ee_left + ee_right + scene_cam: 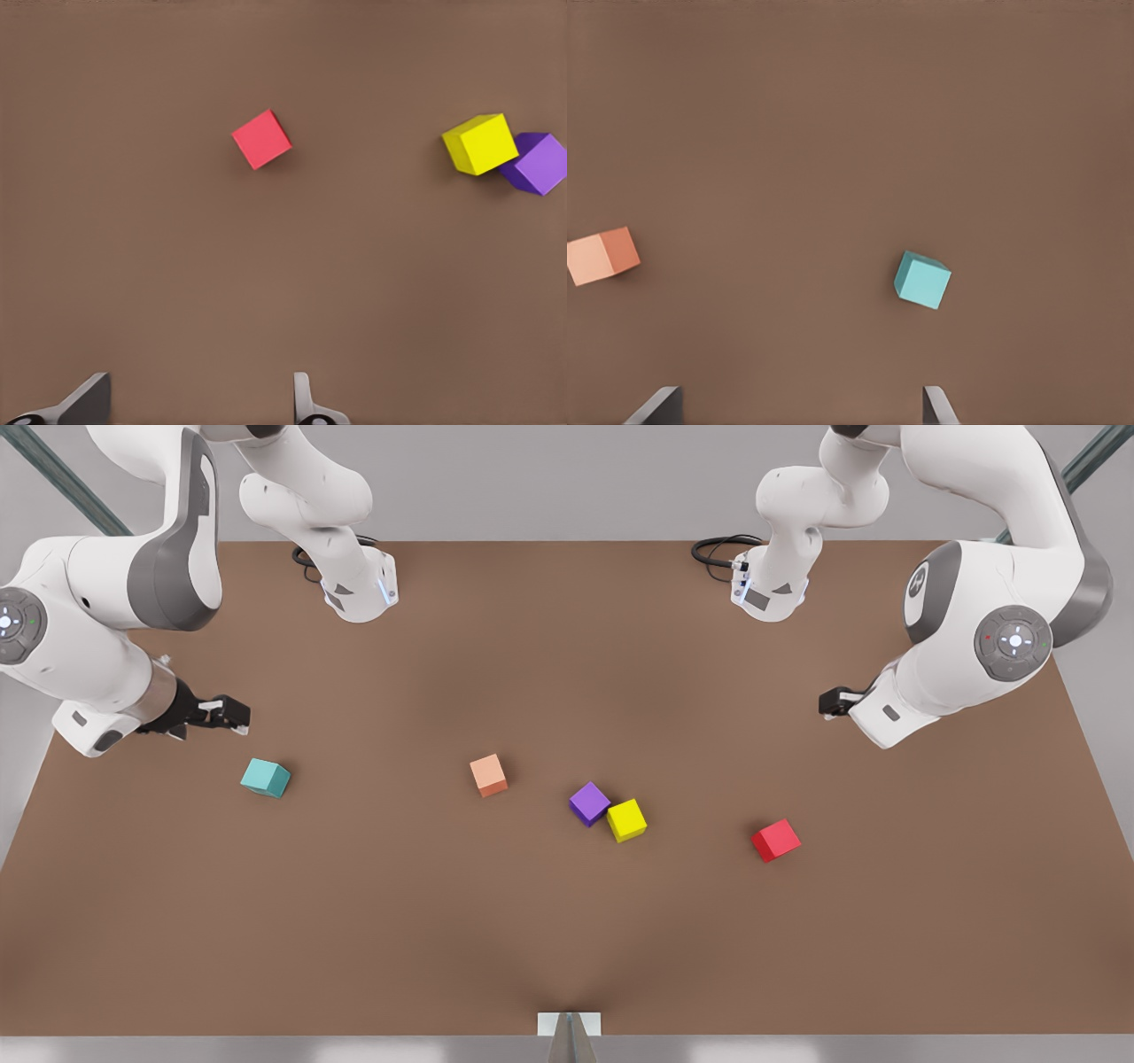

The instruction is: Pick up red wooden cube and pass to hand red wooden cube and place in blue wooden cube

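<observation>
The red cube (776,840) lies at four o'clock on the table (567,957), light and rigid; flat opposite faces suit gripping. The left gripper (199,403) hovers open; the right gripper (802,407) waits, open.

— Surface? 
— Flat brown matte table (567,939), two white arm bases mounted at its far edge.
— Items resting on it?
— Five small cubes: teal cube (265,778), pale orange cube (488,774), purple cube (589,803) touching yellow cube (626,820), and red wooden cube (775,840) standing apart.
</observation>
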Robot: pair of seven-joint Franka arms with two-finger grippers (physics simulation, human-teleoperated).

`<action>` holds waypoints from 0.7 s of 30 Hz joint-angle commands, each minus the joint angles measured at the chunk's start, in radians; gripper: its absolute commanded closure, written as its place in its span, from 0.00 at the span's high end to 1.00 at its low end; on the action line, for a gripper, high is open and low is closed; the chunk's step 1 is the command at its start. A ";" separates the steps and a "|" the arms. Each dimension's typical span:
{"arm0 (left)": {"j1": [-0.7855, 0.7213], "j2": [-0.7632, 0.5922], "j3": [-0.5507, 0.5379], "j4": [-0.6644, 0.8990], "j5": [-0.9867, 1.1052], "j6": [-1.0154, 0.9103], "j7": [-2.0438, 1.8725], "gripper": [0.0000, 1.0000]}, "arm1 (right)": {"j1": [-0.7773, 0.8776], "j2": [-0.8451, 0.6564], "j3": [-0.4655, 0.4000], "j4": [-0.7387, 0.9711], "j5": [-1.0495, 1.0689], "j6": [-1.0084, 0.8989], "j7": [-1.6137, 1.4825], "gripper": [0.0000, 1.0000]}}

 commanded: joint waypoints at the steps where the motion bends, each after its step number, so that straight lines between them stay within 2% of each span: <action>1: 0.000 -0.001 0.000 0.000 -0.001 0.013 0.056 1.00 | 0.000 -0.001 0.000 0.000 0.002 0.019 -0.021 1.00; 3: 0.000 0.004 0.000 0.000 -0.001 0.013 0.053 1.00 | 0.000 0.002 0.000 0.007 0.002 0.025 -0.022 1.00; 5: -0.004 0.142 0.000 0.010 0.008 0.051 0.037 1.00 | -0.001 0.005 0.000 0.007 0.003 0.025 -0.022 1.00; 8: -0.024 0.360 -0.002 0.048 0.008 0.289 -0.286 1.00 | -0.003 0.009 0.000 -0.001 0.005 0.034 -0.025 1.00; 10: -0.034 0.429 0.000 0.043 0.004 0.450 -0.509 1.00 | -0.003 0.011 0.000 -0.004 0.011 0.040 -0.025 1.00; 12: -0.028 0.438 0.024 -0.015 -0.117 0.626 -0.630 1.00 | -0.003 0.011 -0.002 -0.012 0.017 0.039 -0.031 1.00; 14: -0.027 0.436 0.043 -0.072 -0.145 0.733 -0.740 1.00 | -0.003 0.011 0.000 -0.013 0.025 0.039 -0.031 1.00; 21: -0.024 0.438 0.070 -0.150 -0.145 0.733 -0.782 1.00 | -0.001 0.016 0.000 -0.016 0.023 0.040 -0.031 1.00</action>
